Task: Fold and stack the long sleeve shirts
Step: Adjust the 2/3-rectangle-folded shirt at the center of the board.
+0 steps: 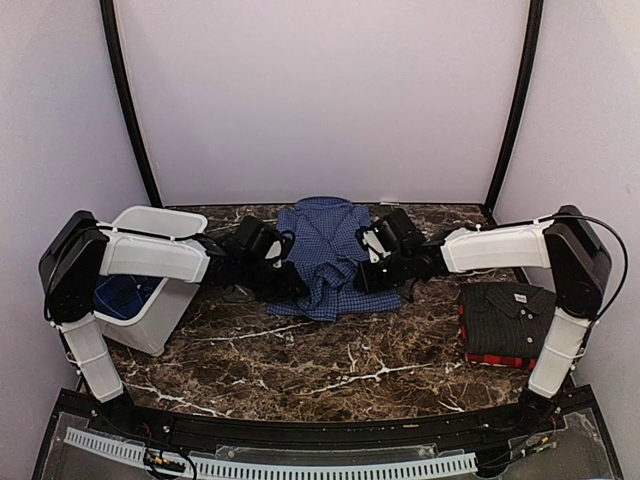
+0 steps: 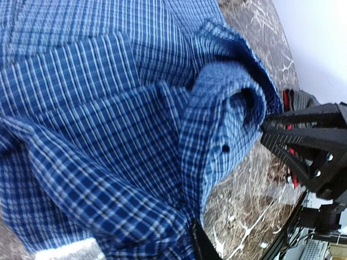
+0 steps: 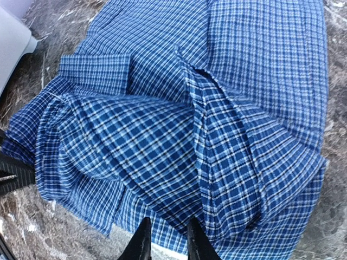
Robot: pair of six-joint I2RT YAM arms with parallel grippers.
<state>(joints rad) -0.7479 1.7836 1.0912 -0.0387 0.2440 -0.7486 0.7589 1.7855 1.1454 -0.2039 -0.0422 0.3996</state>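
Note:
A blue-and-white check long sleeve shirt [image 1: 325, 255] lies rumpled at the back middle of the marble table [image 1: 300, 360]. My left gripper [image 1: 292, 283] is at its left edge and my right gripper [image 1: 368, 277] at its right edge. In the left wrist view the shirt [image 2: 119, 124] fills the frame. Its cloth bunches over my left gripper [image 2: 162, 246]; only one finger [image 2: 199, 242] shows, and the jaws look shut on the fabric. My right gripper [image 3: 165, 242] is narrowed on the shirt's hem [image 3: 162, 162]. A folded black pinstripe shirt [image 1: 505, 310] lies on a red plaid one [image 1: 495, 358] at the right.
A white plastic bin [image 1: 160, 275] with blue cloth inside [image 1: 125, 295] stands at the left, under the left arm. Curved black posts and pale walls close off the back. The right gripper's black frame [image 2: 312, 146] shows in the left wrist view.

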